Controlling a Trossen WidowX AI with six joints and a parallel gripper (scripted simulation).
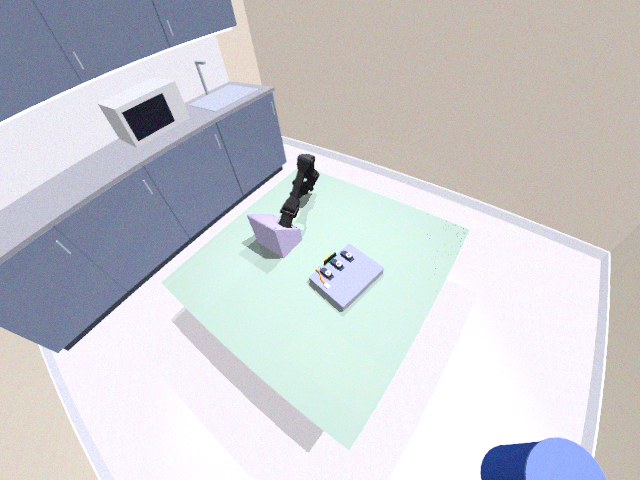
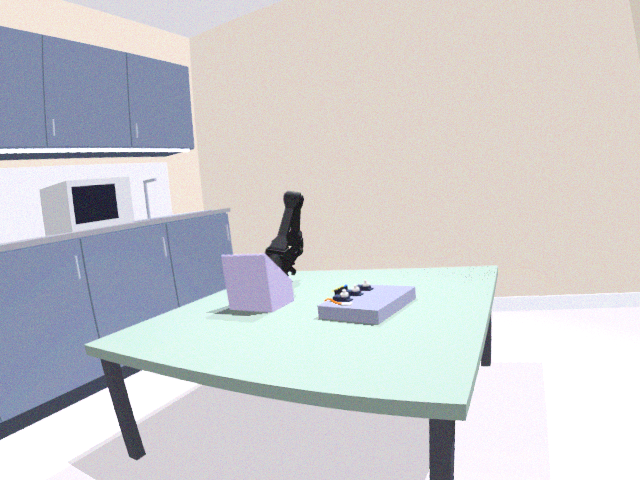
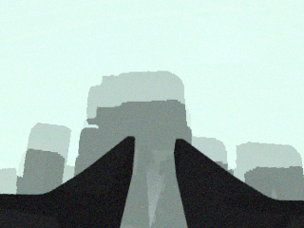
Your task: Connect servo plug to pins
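The bluish holder slab [image 1: 356, 279] [image 2: 395, 298] lies on the table and carries three dark servos with white tops. An orange lead [image 1: 321, 277] [image 2: 331, 300] runs beside the servo at one end to a small white piece [image 1: 326, 284] [image 2: 345, 303], which looks like the plug, lying on the slab. A dark strip with yellow and green marking [image 1: 329, 257] [image 2: 339, 289] sits at the slab's edge; single pins and the dot are too small to tell. My gripper [image 3: 155, 144] is partly open with nothing between its fingers. It is away from the holder, beside the purple block.
A purple wedge-shaped block [image 1: 273, 236] [image 2: 245, 284] stands on the green table [image 1: 289, 330] [image 2: 310, 351], close to my gripper and left of the holder. It hides part of the arm in the top and exterior views. The wrist view shows only table surface and blocky grey shadows.
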